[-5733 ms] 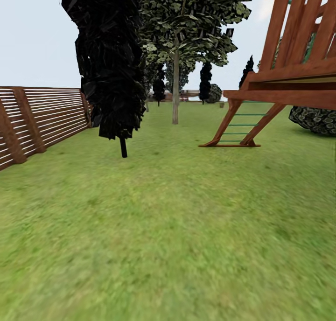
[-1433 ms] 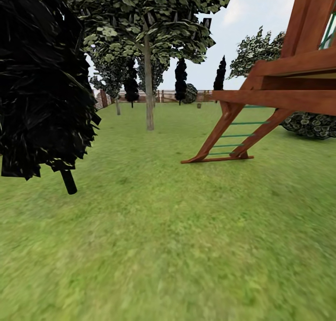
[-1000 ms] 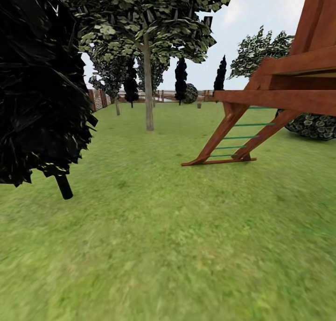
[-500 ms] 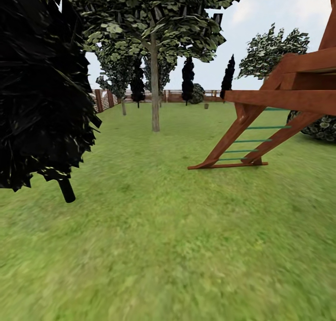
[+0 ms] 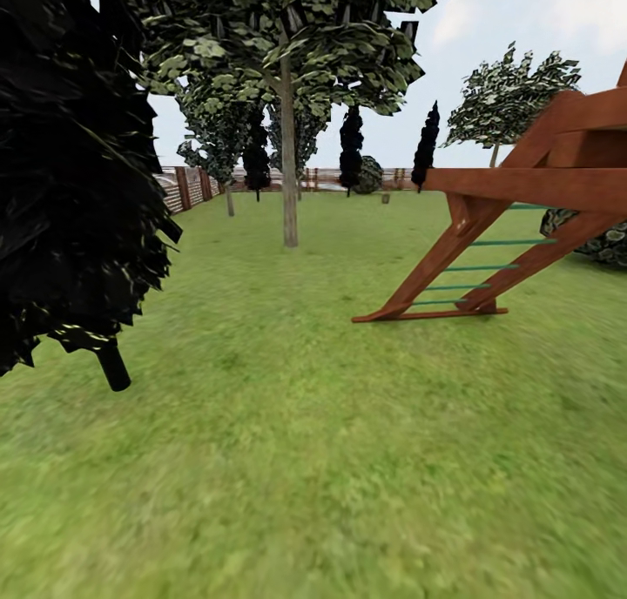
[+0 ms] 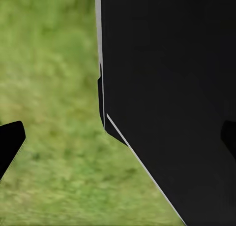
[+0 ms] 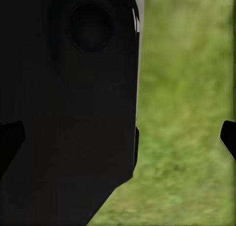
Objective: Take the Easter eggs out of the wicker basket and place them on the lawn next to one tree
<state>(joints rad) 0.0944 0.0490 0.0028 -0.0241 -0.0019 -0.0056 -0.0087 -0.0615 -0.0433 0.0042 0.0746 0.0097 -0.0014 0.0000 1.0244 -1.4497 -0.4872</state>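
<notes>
Head view: robot on the lawn (image 5: 331, 460), rolling thru the garden. Vs. half a sec ago the whole pic has slid a bit: dark cypress (image 5: 70, 164) at left looms nearer, wooden play frame (image 5: 514, 225) w/ green rungs sits further right. That's camera/base motion, not things moving. Judgement: robot is still in transit, searching; no egg handled yet.

Task things: a tiny brown object (image 5: 385, 198) stands far off on the grass near the back fence (image 5: 187, 190); may be the wicker basket, too small to tell. Eggs can't be made out.

Counts: 1 tall tree (image 5: 288, 146) w/ bare grey trunk straight ahead, mid-distance, a likely drop spot; approx. 3 more leafy trees further back, 2 behind it and 1 at right. 1 near cypress plus about 3 small ones by the fence. 1 play frame. 1 round shrub at right edge.

Left wrist view: left claw (image 6: 118, 142), dark fingertips at both pic edges, so spread wide, nothing held; black robot body and grass betw. them. Right wrist view: right claw (image 7: 118, 137) likewise wide, empty.
</notes>
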